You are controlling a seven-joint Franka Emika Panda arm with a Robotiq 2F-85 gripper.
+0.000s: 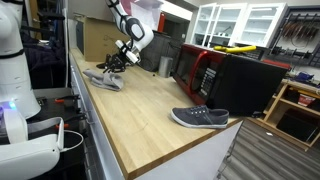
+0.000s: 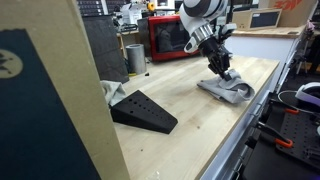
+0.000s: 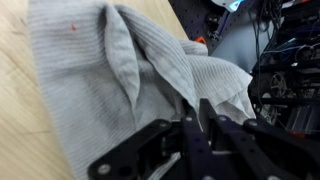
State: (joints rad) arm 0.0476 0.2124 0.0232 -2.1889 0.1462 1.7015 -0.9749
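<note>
A grey ribbed cloth [image 3: 90, 90] lies crumpled on the wooden table [image 1: 140, 110], near its far end by the edge. In both exterior views the gripper [image 1: 112, 66] [image 2: 220, 72] reaches down onto the cloth [image 1: 103, 78] [image 2: 226, 90]. In the wrist view the gripper [image 3: 197, 118] has its two dark fingers drawn almost together. A raised fold of the cloth runs into the narrow slot between them. The fingertips are at the top of the fabric.
A grey shoe [image 1: 200, 118] [image 2: 143, 110] lies on the table away from the cloth. A red microwave [image 1: 200, 70] [image 2: 168, 38] and a metal cup [image 2: 135, 58] stand at the back. A cardboard box [image 1: 100, 38] is behind the arm.
</note>
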